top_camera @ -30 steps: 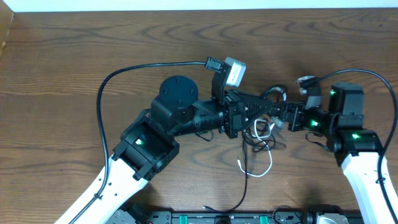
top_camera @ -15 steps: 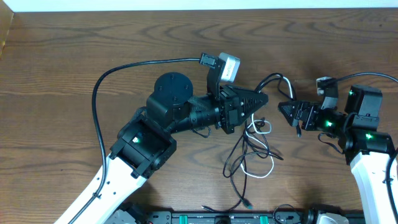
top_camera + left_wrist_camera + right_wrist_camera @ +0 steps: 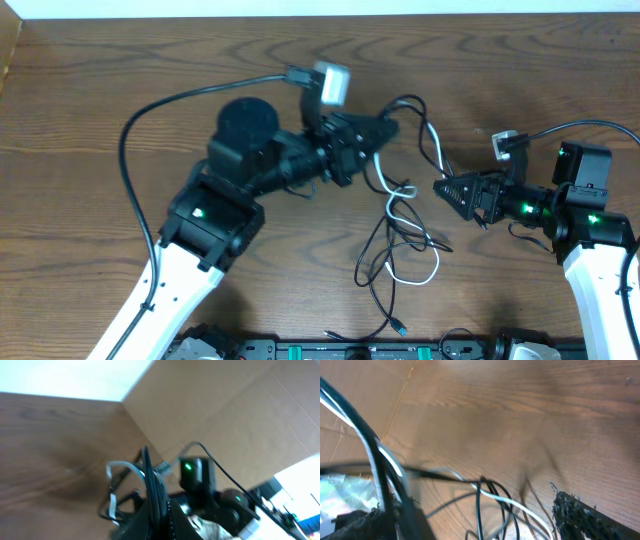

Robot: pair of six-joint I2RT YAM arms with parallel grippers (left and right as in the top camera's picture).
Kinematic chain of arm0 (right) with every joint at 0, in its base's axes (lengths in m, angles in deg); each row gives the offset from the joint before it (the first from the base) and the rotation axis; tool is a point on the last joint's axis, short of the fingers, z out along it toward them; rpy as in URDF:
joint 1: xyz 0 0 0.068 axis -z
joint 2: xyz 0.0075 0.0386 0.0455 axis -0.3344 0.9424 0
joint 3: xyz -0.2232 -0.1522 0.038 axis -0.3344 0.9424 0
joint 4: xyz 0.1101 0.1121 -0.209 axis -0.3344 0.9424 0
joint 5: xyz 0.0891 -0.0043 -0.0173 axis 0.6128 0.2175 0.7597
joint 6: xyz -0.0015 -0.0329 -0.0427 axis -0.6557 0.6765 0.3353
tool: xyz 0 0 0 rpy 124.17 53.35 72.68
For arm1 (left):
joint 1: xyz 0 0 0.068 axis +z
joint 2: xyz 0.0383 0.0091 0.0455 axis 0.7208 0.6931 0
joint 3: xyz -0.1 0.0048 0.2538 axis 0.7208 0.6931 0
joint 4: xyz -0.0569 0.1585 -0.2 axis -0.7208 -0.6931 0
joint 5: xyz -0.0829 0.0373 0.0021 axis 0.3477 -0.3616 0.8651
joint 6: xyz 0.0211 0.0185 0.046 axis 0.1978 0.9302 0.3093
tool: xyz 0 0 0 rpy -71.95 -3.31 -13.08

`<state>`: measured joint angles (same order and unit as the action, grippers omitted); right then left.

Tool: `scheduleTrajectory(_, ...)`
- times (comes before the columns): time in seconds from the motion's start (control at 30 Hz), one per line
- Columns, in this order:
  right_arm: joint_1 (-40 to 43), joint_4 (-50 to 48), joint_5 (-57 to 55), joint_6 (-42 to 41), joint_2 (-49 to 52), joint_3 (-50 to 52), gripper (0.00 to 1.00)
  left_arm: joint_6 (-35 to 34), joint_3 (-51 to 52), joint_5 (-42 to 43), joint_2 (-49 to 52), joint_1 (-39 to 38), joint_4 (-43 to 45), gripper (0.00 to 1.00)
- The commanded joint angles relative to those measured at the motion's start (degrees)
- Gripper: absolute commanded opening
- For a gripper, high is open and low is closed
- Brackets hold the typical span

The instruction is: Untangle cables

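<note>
- Brown wood-grain bench (image 3: 90,70) fills the overhead view, and we see both arms reaching toward its middle from the near edge.
- We find the cables (image 3: 398,235) lying in a loose tangle on the bench between the two arms. Most are black, and one white cord (image 3: 436,262) curves through the lower part of the heap.
- One black strand trails toward the near edge and ends in a small plug (image 3: 401,329).
- The left end effector (image 3: 387,128) has its fingers together, clamped on the cables. Black and white strands leave its tip, arch up and to the right, then drop toward the right end effector's fingertips.
- From the left wrist we see the black ones running straight out from between the closed fingers, raised off the bench.
- The right end effector (image 3: 446,187) sits just right of the heap with its fingers apart.
- From its wrist we see strands crossing the gap between them, and we cannot tell whether any touches a finger (image 3: 580,515).
- A thick black lead (image 3: 125,150) loops over the bench to the left arm, well apart from the tangle.
</note>
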<state>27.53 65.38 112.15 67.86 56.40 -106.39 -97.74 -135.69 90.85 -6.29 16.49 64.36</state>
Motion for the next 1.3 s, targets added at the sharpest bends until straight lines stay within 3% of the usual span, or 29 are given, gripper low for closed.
scheduleTrajectory(0.0,0.17,1.86,1.84,5.38,0.22,-0.26,0.89,1.2,-1.25,0.57,-2.03,2.75,0.94,0.07)
scheduleTrajectory(0.37,-1.36,9.94,1.84,18.73,0.22,-0.24,0.92,1.18,-1.25,1.22,-2.82,6.84,2.12,0.07)
scheduleTrajectory(0.67,-8.26,8.2,0.87,21.46,0.24,2.12,0.93,2.75,-1.25,-0.07,-2.62,6.84,0.52,0.08)
scheduleTrajectory(1.03,-10.71,5.97,1.42,20.15,0.22,3.87,0.87,9.33,-1.25,-13.9,-2.43,6.84,-8.11,0.07)
scheduleTrajectory(1.27,-10.71,6.01,1.42,19.3,0.22,3.87,0.87,15.34,-1.22,-31.23,-0.39,6.84,-13.18,0.08)
